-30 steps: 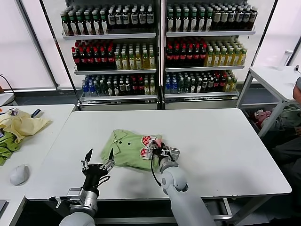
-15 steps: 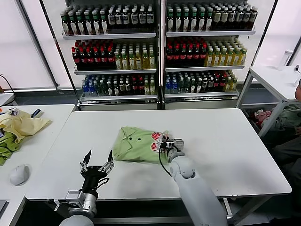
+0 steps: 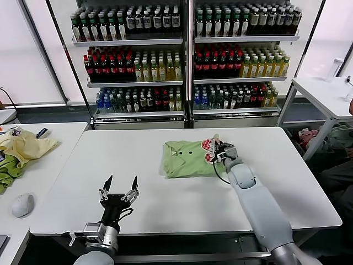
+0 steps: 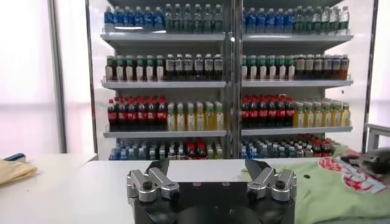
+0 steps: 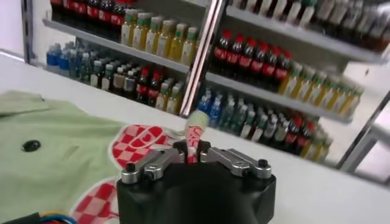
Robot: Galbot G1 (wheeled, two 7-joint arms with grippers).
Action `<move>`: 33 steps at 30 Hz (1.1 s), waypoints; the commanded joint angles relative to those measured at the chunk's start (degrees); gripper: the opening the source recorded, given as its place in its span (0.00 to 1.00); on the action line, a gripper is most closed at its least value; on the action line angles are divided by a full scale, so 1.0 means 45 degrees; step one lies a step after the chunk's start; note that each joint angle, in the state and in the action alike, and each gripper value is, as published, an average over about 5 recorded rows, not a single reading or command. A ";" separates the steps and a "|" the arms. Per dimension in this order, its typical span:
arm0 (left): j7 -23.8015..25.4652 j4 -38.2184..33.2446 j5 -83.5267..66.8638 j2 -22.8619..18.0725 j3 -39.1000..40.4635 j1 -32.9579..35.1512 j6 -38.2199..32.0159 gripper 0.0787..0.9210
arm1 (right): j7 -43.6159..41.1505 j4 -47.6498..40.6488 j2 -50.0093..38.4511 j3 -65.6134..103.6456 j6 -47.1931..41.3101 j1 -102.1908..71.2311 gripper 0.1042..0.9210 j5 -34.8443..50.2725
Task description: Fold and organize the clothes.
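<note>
**Ana:** While the right gripper (image 3: 218, 149) reaches out over the white table (image 3: 287, 182), its jaws are pinched together on a fold of the polo shirt (image 3: 185, 159), right at the red-and-white chest print (image 3: 208, 147). You can see it in the right wrist view: a peak of printed cloth (image 5: 196, 129) stands up between the two fingers (image 5: 159, 163), and those fingers have met on it.

**Ben:** And the shirt itself? It lies folded into a compact bundle near the middle of the table, collar (image 3: 175, 146) and small dark buttons (image 3: 187, 147) facing up. Almost all of it spreads away from those jaws toward the robot's left; only the printed edge is between them.

**Ana:** Now the left gripper (image 3: 119, 186). It hovers over the near edge of the table, fingers pointing forward and jaws plainly apart. Nothing between them. The left wrist view confirms it: two fingers (image 4: 152, 181) spread wide, bare tabletop beyond.

**Ben:** From those open jaws the shirt sits well apart, ahead and off to the robot's right, with its print just showing at the edge of that wrist picture.

**Ana:** Behind the table, the shelves of bottles (image 3: 182, 55) fill the background. On the side table (image 3: 33, 187) to the left lie a pale yellow cloth (image 3: 25, 144), a darker green cloth (image 3: 7, 170) and a white mouse (image 3: 22, 204).
</note>
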 commanded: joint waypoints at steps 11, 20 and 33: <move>0.0180 -0.0436 0.0734 -0.0313 0.0434 0.0171 -0.0100 0.88 | 0.1025 0.8529 -0.1753 0.4466 0.2778 -0.7615 0.55 0.1440; 0.0468 -0.0883 0.0852 -0.0343 0.0348 0.0397 -0.0117 0.88 | 0.0220 1.2358 -0.1700 0.5748 0.2679 -1.1866 0.85 0.2617; 0.0994 -0.0929 0.0261 -0.0243 -0.0078 0.0451 -0.0129 0.88 | 0.0600 1.2448 -0.1075 0.5629 0.3152 -1.2791 0.88 0.2400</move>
